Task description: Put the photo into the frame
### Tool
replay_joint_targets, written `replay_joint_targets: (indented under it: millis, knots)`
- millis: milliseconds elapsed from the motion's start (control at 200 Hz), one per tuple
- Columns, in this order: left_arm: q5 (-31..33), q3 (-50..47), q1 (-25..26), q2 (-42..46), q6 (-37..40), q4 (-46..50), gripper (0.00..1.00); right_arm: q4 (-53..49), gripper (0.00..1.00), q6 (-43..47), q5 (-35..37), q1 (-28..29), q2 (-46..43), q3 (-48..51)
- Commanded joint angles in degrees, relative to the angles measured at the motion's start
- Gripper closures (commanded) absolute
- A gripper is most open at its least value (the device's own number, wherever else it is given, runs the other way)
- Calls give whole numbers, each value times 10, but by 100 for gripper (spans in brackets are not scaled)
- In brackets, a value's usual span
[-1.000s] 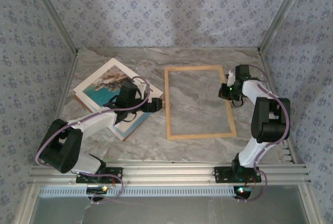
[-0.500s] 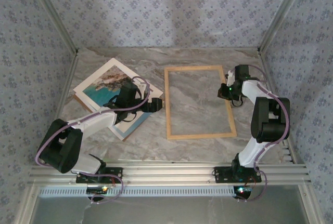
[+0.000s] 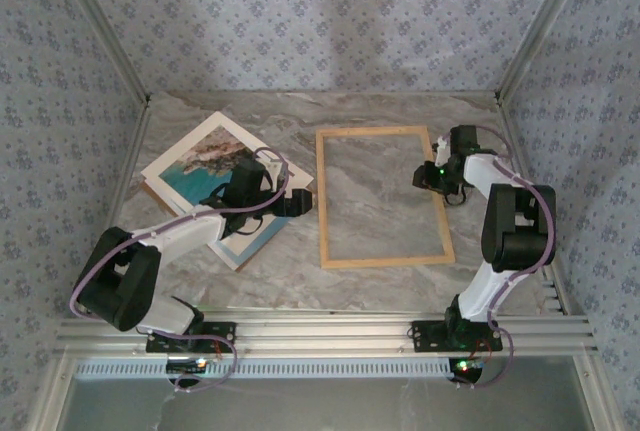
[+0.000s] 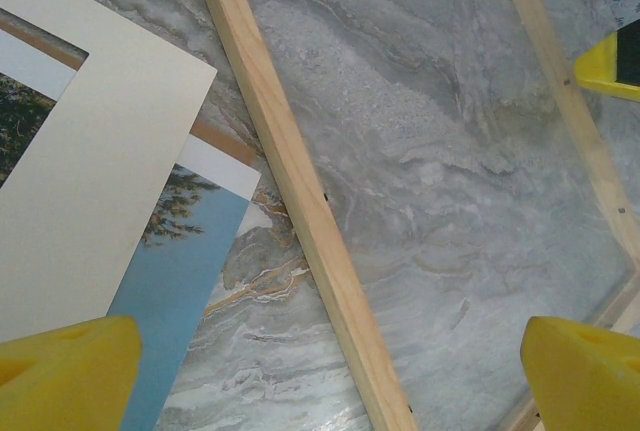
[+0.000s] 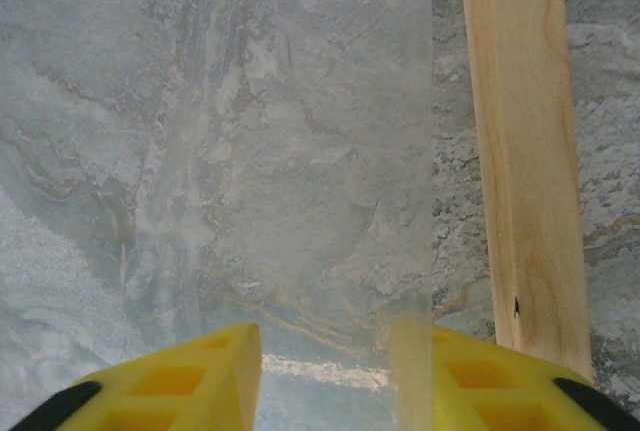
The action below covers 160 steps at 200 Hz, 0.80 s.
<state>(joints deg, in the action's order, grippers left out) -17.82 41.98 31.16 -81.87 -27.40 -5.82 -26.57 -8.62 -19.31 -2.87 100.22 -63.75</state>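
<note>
Where the photo lies: far left of the worktop (image 3: 380,116), flat and askew. The photo (image 3: 205,163) shows sea, trees and rock inside a pale border, and it sits wholly outside the frame.
Under the photo: a blue sheet (image 4: 190,251) with trees juts out from beneath the cream border (image 4: 90,201) toward the frame. A thin brown strip (image 4: 222,141) runs between them (which layer it belongs to, cannot tell).
Left fingers: the left fingers (image 3: 297,201) hover over the gap between the stack and the frame's near rail. In the wrist view the yellow tips (image 4: 60,371) are spread wide, with nothing held between them.
Frame: the frame (image 3: 385,261) is light wood, flat at mid-worktop, with marble showing through it. Its left rail (image 4: 300,201) lies just beside the blue sheet's corner (contact unclear).
Right fingers: the right fingers (image 3: 424,177) sit low over the frame's right side. In the wrist view the yellow tips (image 5: 150,381) are parted, with a gap between them.
Pane: the clear pane (image 5: 310,151) lies as a hazy film over the marble. Its straight edge runs up between the parted tips, close to the right-hand one, and stops short of the wood rail (image 5: 520,151).
</note>
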Motion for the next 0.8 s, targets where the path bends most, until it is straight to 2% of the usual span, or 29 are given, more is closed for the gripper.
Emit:
replay_joint_targets:
  millis: [0,270,495,795]
  knots:
    - [-8,12,3,-6,12,3,3,-2,55,-6,-8,-2,13,-4]
    - [-6,12,3,-7,14,3,3,3,50,-13,-2,-6,18,-6]
    - [-5,12,3,-8,14,5,3,10,56,-18,-16,-11,21,-14]
    - [-5,12,3,-8,16,7,3,2,64,-5,20,-11,17,-17]
